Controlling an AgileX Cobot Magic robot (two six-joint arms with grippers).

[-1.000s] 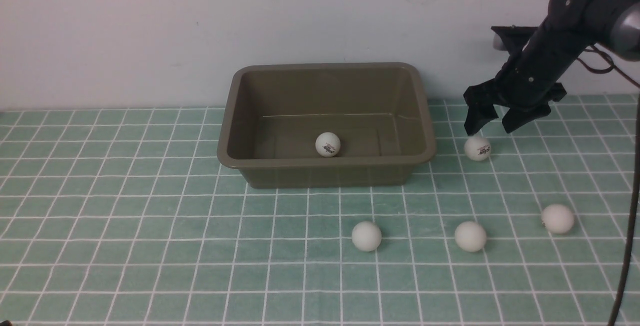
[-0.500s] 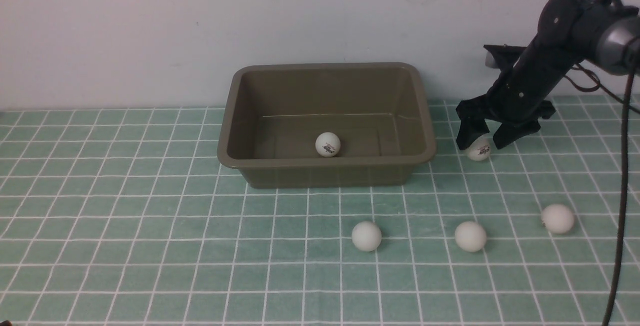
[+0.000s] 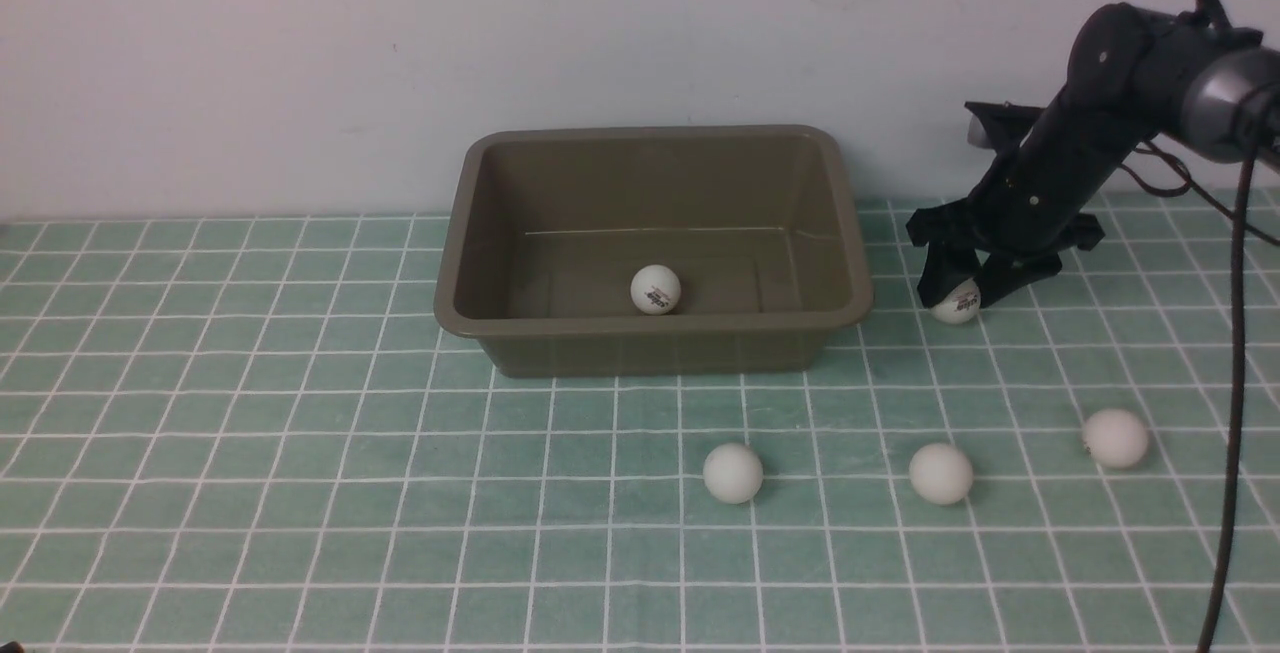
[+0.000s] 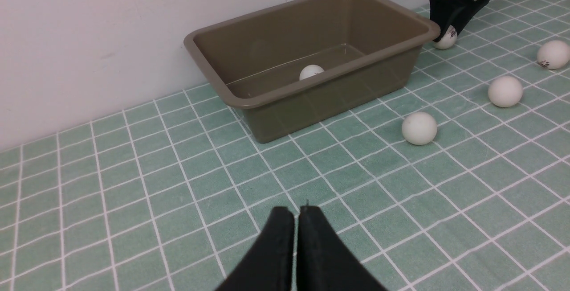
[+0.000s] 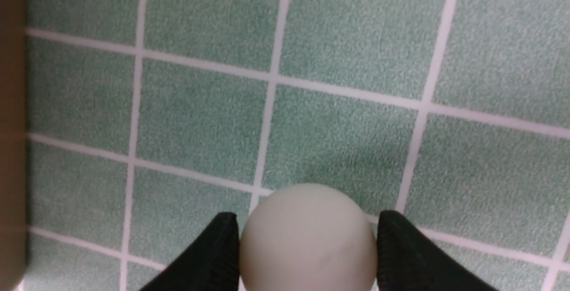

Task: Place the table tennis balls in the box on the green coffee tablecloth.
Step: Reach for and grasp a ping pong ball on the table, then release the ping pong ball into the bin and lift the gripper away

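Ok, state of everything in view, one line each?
box: upright on green tablecloth, one ball inside.
ball in box: resting on its floor.
ball beside box: on tablecloth, pinched between gripper fingers.
three front balls: loose on tablecloth.
right gripper: shut on ball beside box.
left gripper: shut, empty.

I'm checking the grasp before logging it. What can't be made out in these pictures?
- How hard the right gripper pinches the ball between its fingers: the pictures don't show force.
- Print on the ball in the box: too small, front view.
- Left gripper: outside the front view.
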